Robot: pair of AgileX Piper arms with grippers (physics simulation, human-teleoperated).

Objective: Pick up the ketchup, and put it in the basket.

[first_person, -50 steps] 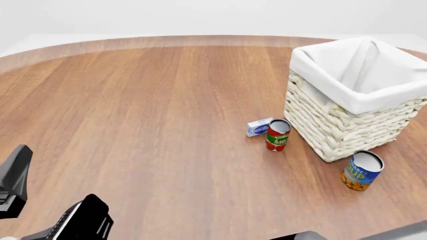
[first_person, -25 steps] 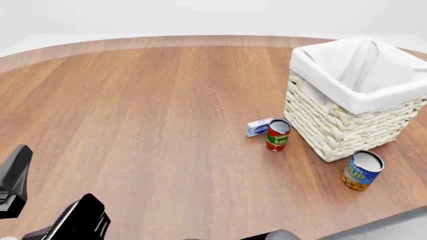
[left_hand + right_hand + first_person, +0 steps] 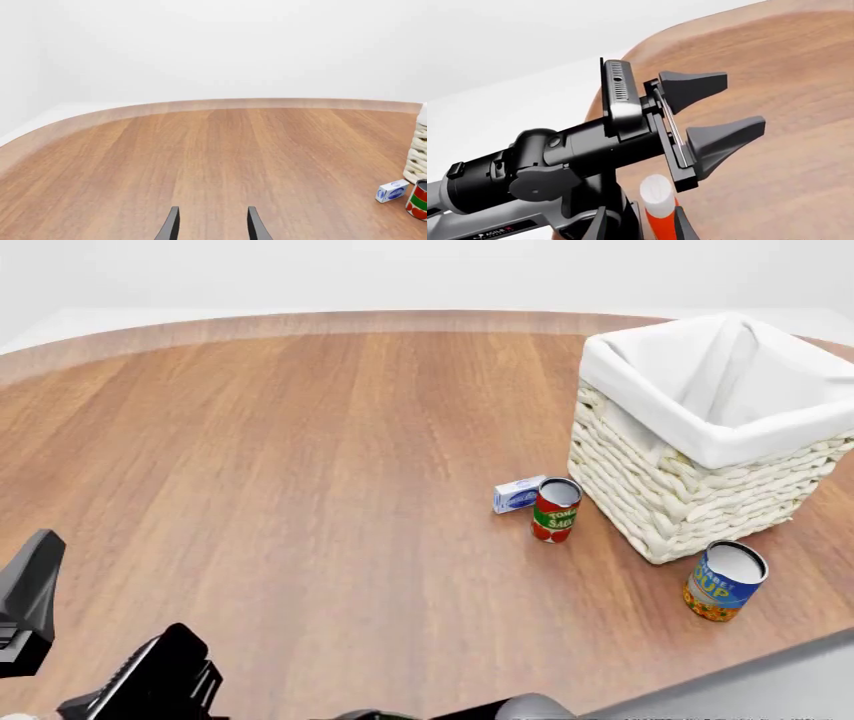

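Only the right wrist view shows the ketchup (image 3: 656, 190), a red-orange bottle with a white cap. It stands upright in line with the gap of my right gripper (image 3: 639, 225), which is open; whether a finger touches it I cannot tell. My left gripper (image 3: 744, 102) crosses that view just beyond the bottle, open and empty. It sits low at the near left in the front view (image 3: 107, 630), and the left wrist view (image 3: 212, 227) shows the same. The cream wicker basket (image 3: 667, 490) with its white lining stands at the far right.
A red-and-green tomato can (image 3: 555, 510) and a small blue-and-white box (image 3: 518, 494) sit just left of the basket. A blue-and-orange soup can (image 3: 722, 581) stands in front of it, by the table's near right edge. A bit of my right arm (image 3: 514, 708) shows at the front view's bottom edge.
My right arm has slid leftward along the front view's bottom edge. The left gripper has shifted slightly. The basket, cans and box have not moved.
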